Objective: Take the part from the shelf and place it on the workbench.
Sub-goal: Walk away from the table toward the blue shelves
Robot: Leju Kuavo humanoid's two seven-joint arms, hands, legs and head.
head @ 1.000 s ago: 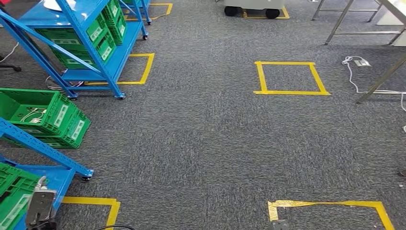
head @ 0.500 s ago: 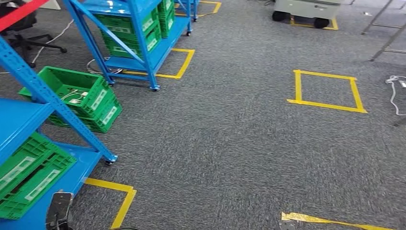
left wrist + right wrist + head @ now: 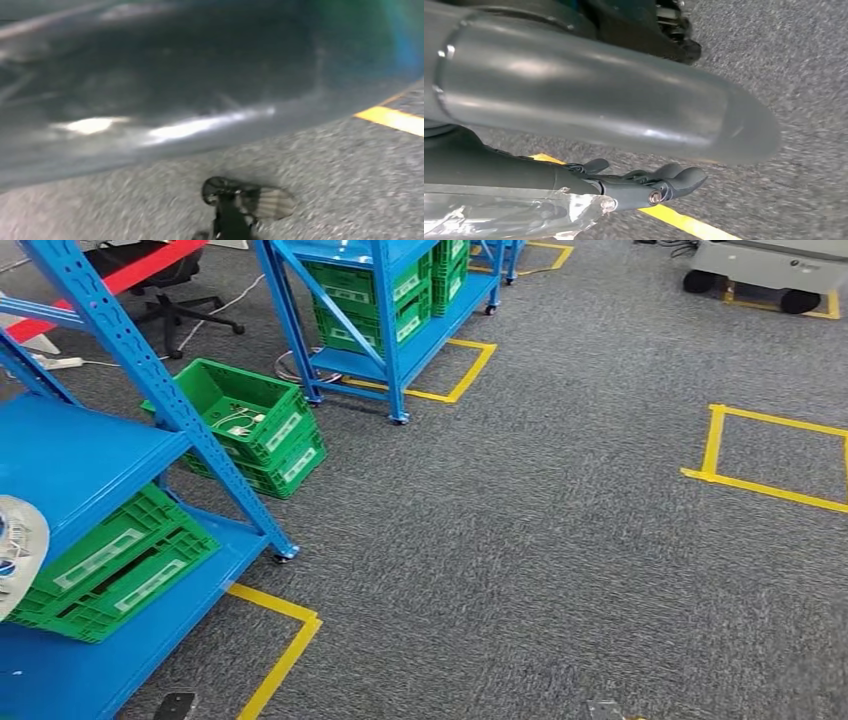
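Note:
A blue shelf (image 3: 90,455) stands at the left of the head view, with a green crate (image 3: 115,570) on its lower level. A pale, shiny rounded thing (image 3: 15,552) pokes in at the left edge above that crate; I cannot tell what it is. A dark bit of my left hand (image 3: 176,705) shows at the bottom edge, its fingers hidden. In the right wrist view my right hand (image 3: 644,187) hangs over the carpet, dark fingers (image 3: 684,179) stretched out with nothing in them. The left wrist view is blurred.
A green crate (image 3: 250,425) sits on the carpet beside the shelf. A second blue shelf (image 3: 385,300) with green crates stands behind it. Yellow tape squares (image 3: 275,660) (image 3: 765,455) mark the grey carpet. A wheeled cart (image 3: 775,265) is far right, an office chair (image 3: 170,285) far left.
The camera has swung left: the whole scene slid right and the near blue shelf now takes up the left. My left hand has dropped almost out of the head view.

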